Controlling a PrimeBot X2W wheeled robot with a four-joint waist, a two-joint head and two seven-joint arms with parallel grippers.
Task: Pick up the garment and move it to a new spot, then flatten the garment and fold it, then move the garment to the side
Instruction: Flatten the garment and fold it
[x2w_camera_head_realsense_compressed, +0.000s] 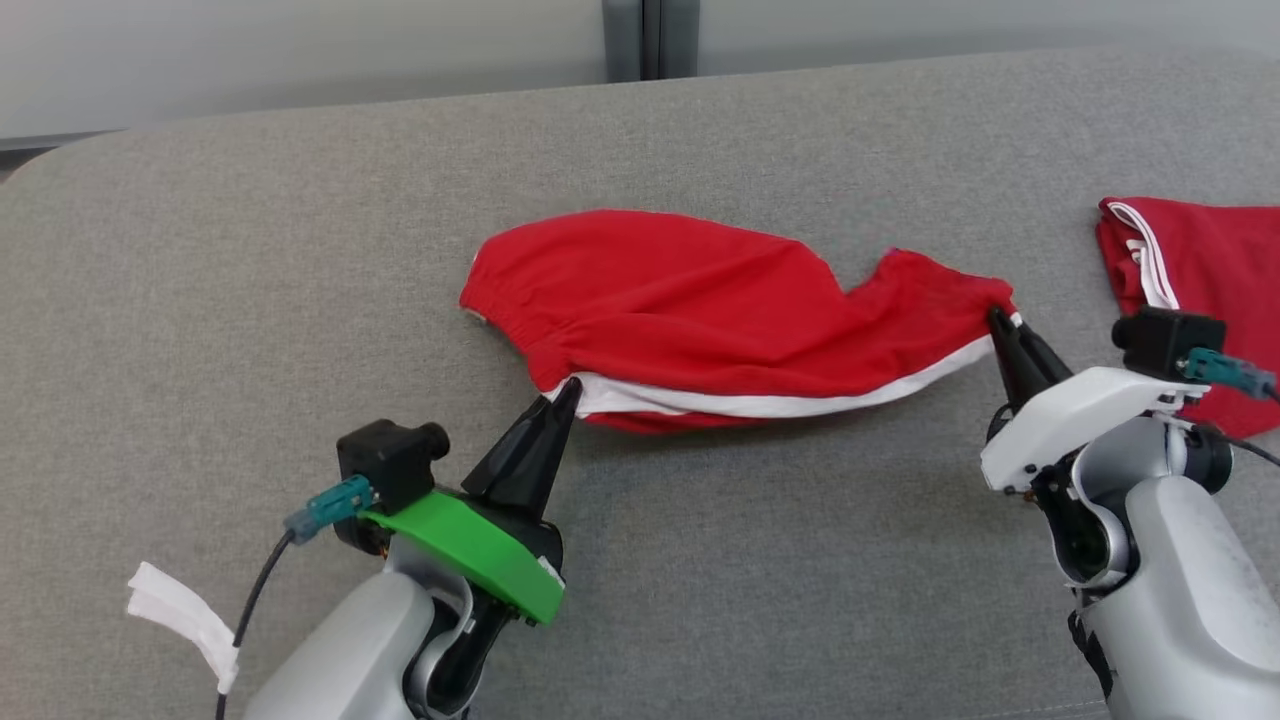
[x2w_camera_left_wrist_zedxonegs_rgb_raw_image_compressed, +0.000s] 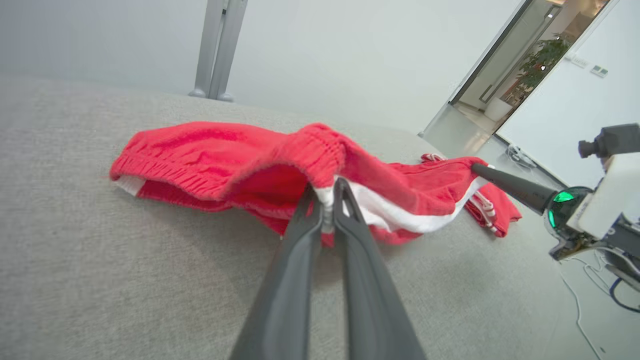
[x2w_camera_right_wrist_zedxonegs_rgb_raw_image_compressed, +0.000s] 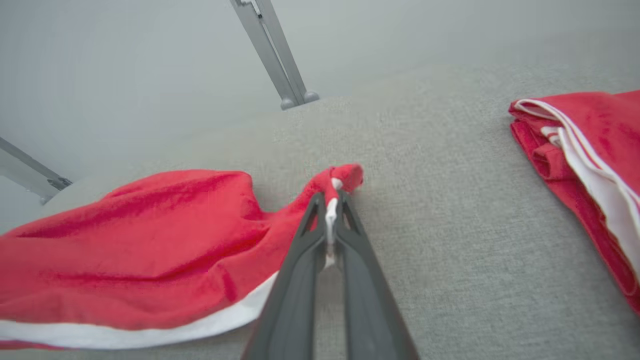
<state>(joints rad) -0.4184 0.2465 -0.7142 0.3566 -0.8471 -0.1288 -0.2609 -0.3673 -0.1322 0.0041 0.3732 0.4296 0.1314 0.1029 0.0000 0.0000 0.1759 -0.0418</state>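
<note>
**Both Ends Clamped, Ready to Lift**

The garment (x2w_camera_head_realsense_compressed: 700, 310) lies mid-frame on the grey surface (x2w_camera_head_realsense_compressed: 300, 250). The left gripper (x2w_camera_head_realsense_compressed: 570, 388) is closed on its lower-left corner, the right gripper (x2w_camera_head_realsense_compressed: 995, 318) on its right tip. Pickup looks to be in hand. The next move calls for an even two-arm lift, clear of the red cloth (x2w_camera_head_realsense_compressed: 1200, 290) at the right edge.

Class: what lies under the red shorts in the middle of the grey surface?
The grey fabric surface lies beneath the red shorts. Whether anything else sits under the cloth cannot be seen.
</note>
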